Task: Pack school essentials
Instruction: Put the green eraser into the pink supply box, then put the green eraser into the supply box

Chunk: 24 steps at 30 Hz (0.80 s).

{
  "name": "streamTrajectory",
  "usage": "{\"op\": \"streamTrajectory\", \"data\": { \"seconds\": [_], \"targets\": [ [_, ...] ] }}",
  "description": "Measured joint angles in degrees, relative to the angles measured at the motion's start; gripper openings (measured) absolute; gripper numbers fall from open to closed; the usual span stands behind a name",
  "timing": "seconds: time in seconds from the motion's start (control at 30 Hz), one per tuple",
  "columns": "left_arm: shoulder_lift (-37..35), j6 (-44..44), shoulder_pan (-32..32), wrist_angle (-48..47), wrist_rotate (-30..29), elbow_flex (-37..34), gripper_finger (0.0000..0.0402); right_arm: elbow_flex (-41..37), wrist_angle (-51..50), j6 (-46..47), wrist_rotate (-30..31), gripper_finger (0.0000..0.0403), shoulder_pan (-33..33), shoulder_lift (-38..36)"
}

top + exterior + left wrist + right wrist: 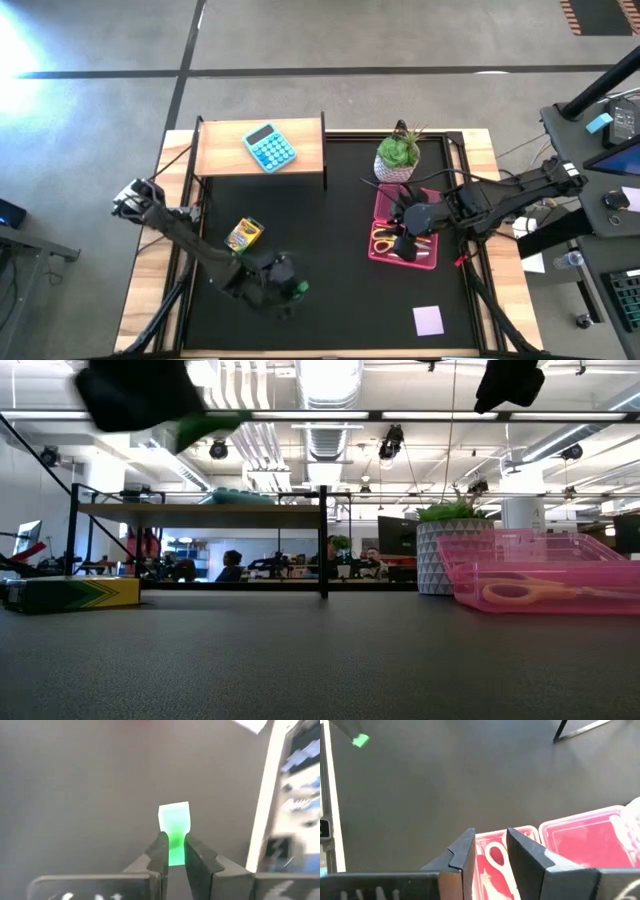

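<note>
The right gripper (490, 852), its two dark fingers standing slightly apart, is hovering over a translucent pink plastic tray (580, 837) holding yellow-handled scissors (496, 857). A small green block-shaped eraser (361, 740) is showing far off across the dark matte tabletop (450, 775).

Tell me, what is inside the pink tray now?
In the pink tray lie yellow-handled scissors. The right gripper hovers above and covers part of the tray, so anything beneath it cannot be seen.
</note>
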Motion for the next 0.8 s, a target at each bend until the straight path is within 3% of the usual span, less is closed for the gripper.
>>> {"op": "streamTrajectory", "data": {
  "seconds": [0.33, 0.8],
  "targets": [
    [-0.22, 22.5, 11.98, 28.16, -1.29, 0.09, 0.0029, -0.02, -6.47, -0.08, 0.02, 0.0102, 0.0, -7.33],
    [4.45, 34.25, 19.76, 50.82, -1.24, 0.15, 0.0028, -0.02, -1.78, -3.94, 0.48, 0.0102, 0.0, -13.28]
  ]
}}
